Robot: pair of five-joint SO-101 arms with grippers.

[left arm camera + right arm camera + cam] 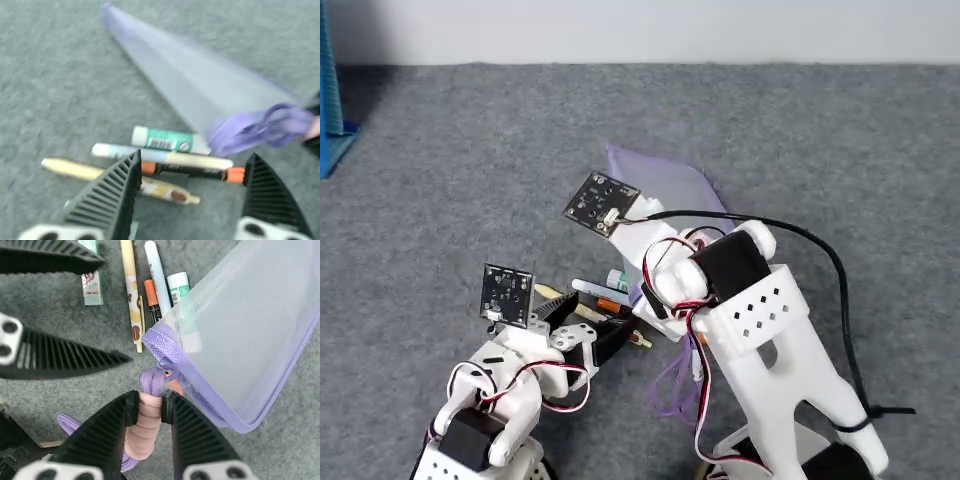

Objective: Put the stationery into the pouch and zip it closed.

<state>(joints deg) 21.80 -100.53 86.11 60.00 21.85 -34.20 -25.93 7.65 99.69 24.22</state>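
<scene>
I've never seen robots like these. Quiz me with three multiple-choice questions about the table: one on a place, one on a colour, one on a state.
1. Where do the pens lie?
A) inside the pouch
B) on the mat, outside the pouch
C) on a shelf

2. What colour is the pouch's trim?
A) purple
B) red
C) green

3. What is the right pincer doing?
A) gaping open
B) shut on the pink tab
C) gripping a pen

Answers:
1 B, the pens lie bare on the mat by the pouch's corner.
2 A, its edge and strap are purple.
3 B, it clamps the tab tightly.
</scene>
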